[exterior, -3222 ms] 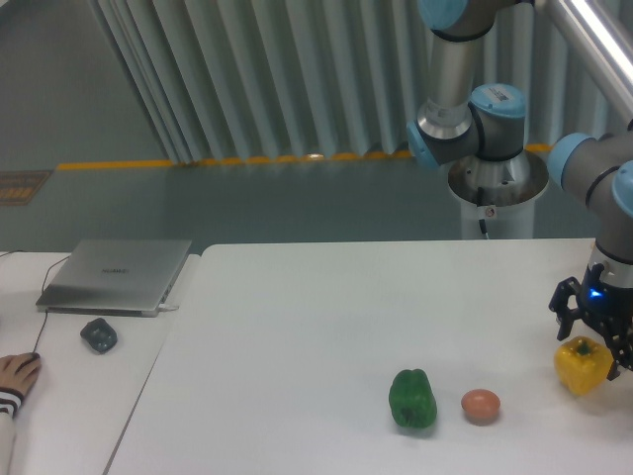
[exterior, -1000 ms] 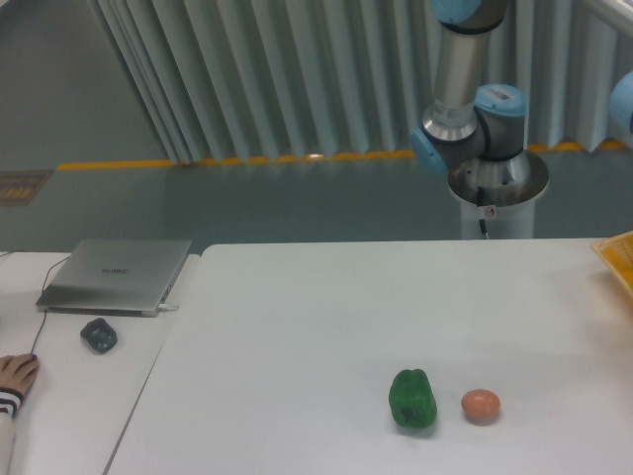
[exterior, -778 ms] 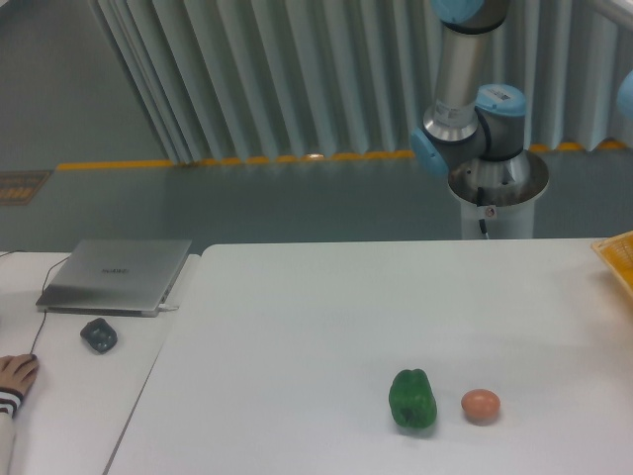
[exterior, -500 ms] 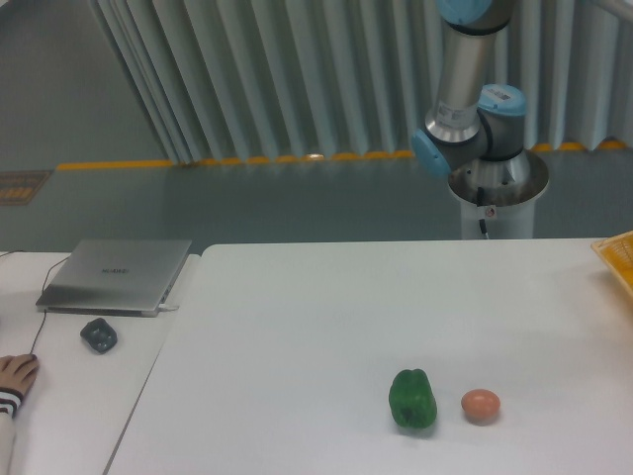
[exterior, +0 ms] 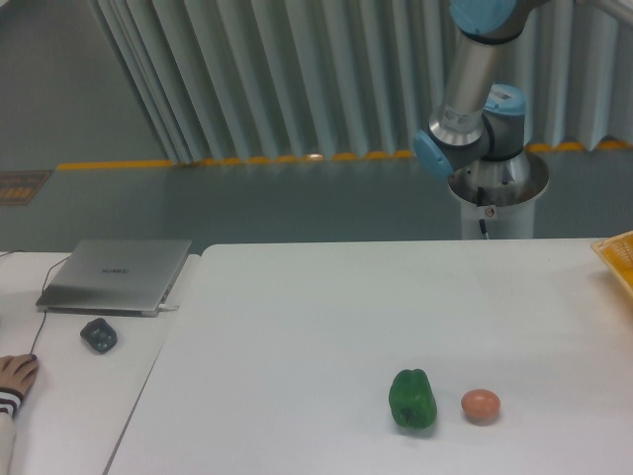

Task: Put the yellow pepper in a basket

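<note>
Camera view from the front takes in a white desk (exterior: 326, 297) before a wall of grey vertical slats, with a grey floor and a yellow-orange floor line running behind it. At about 5 o'clock on the desk a green bell pepper (exterior: 412, 399) stands just beside a brown egg (exterior: 481, 406), apart from it. A corner of the basket (exterior: 617, 255) shows at 3 o'clock, cut by the frame edge. At 9 o'clock lie a closed laptop (exterior: 117, 274), a small dark object (exterior: 98, 334), and a person's hand (exterior: 17, 377). Only the arm's base and elbow (exterior: 475, 119) appear, at 1 o'clock; the gripper and the yellow pepper are out of frame.
</note>
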Robot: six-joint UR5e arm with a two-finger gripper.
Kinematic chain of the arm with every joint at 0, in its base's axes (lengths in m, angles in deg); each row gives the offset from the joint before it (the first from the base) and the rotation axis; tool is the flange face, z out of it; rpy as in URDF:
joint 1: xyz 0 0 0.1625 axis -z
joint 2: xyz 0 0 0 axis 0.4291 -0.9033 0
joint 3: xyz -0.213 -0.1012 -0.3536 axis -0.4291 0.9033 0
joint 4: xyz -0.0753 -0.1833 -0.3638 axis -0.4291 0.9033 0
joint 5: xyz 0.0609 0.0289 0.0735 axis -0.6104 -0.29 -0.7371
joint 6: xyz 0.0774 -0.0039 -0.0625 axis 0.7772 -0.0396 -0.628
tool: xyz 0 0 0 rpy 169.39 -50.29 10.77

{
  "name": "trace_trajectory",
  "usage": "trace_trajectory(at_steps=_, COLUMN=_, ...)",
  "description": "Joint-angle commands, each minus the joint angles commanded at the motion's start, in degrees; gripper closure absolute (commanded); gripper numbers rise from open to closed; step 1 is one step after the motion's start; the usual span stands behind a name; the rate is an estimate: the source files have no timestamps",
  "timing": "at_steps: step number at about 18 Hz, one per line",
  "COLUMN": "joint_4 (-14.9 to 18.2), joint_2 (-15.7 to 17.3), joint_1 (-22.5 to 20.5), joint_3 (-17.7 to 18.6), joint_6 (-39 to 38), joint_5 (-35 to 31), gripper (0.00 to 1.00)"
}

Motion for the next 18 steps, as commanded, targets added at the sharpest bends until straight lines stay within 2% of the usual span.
trace_trajectory(at_steps=1, joint_4=-0.3, joint_2=-0.3, joint_1=0.0, joint_3=0.0, joint_6=-0.2, joint_5=0.0, gripper=0.01)
trace_trajectory(at_steps=8, joint_4=-0.1, joint_2=0.2, joint_1=0.2, joint_3=0.4, joint_6=-1.7, joint_5=0.5, gripper=0.0)
trace_trajectory(at_steps=13, joint_4=0.3, joint_2=1.1, joint_1=2.9, joint_3=0.4, joint_6=-9.4, joint_5=0.6, gripper=0.0)
trace_trajectory(at_steps=16, joint_4=0.3, joint_2=1.8, joint_1=6.9, joint_3=0.4, joint_6=-20.3, joint_5=0.2, gripper=0.0)
trace_trajectory(at_steps=18, joint_4=0.3, joint_2=1.8, joint_1=8.2, joint_3=0.4, joint_6=-23.6, joint_5=-0.1, gripper=0.0)
